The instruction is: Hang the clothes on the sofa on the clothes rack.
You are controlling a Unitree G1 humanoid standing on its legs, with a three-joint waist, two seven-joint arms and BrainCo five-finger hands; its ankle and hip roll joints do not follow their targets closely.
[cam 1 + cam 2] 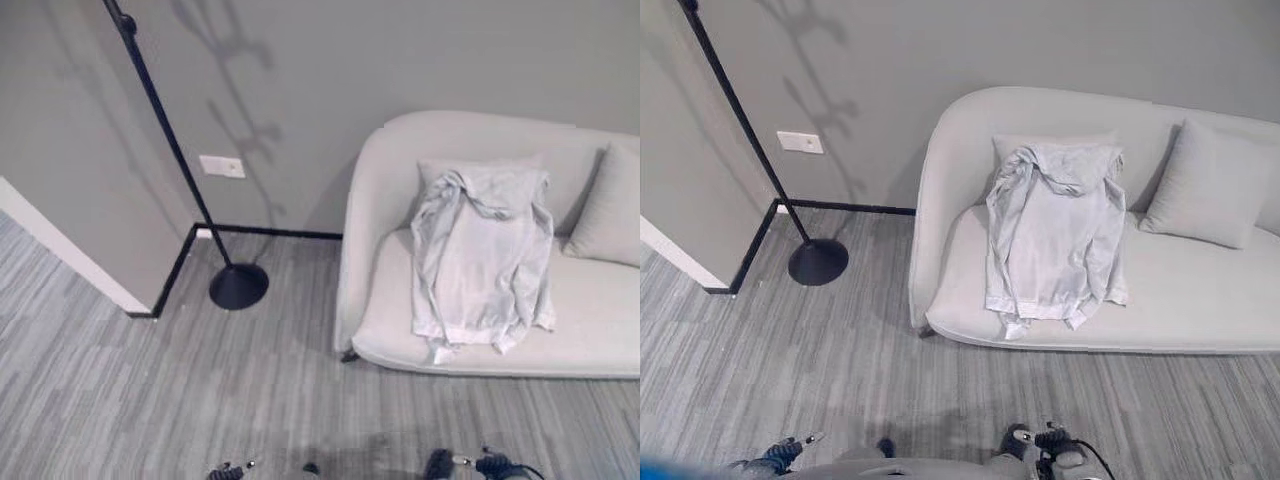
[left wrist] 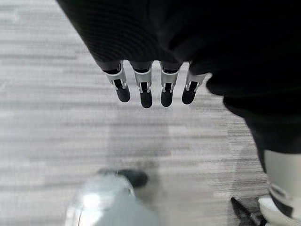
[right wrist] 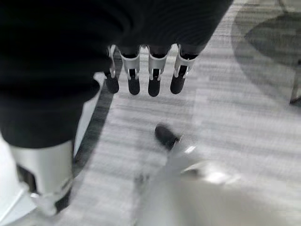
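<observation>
Left eye view: pale jacket (image 1: 482,262) draped over sofa (image 1: 600,320) seat and backrest; clothes rack (image 1: 180,165) pole at the corner, well apart. Advisable: approach sofa, grasp jacket near its collar. Left wrist view: left hand (image 2: 146,87) fingers straight, apart, empty above floor. Right wrist view: right hand (image 3: 143,75) likewise straight, holding nothing.

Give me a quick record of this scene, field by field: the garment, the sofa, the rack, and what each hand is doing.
garment: pale grey hooded jacket, spread over the sofa's seat and backrest, lying against a cushion
sofa: light grey sofa, against the wall; second cushion beside the jacket
rack: black pole on a round base, standing in the wall corner, nothing hung on the visible part
left hand: left hand, fingers straight, holding nothing, above the floor
right hand: right hand, fingers straight, holding nothing
task progress: not started
</observation>
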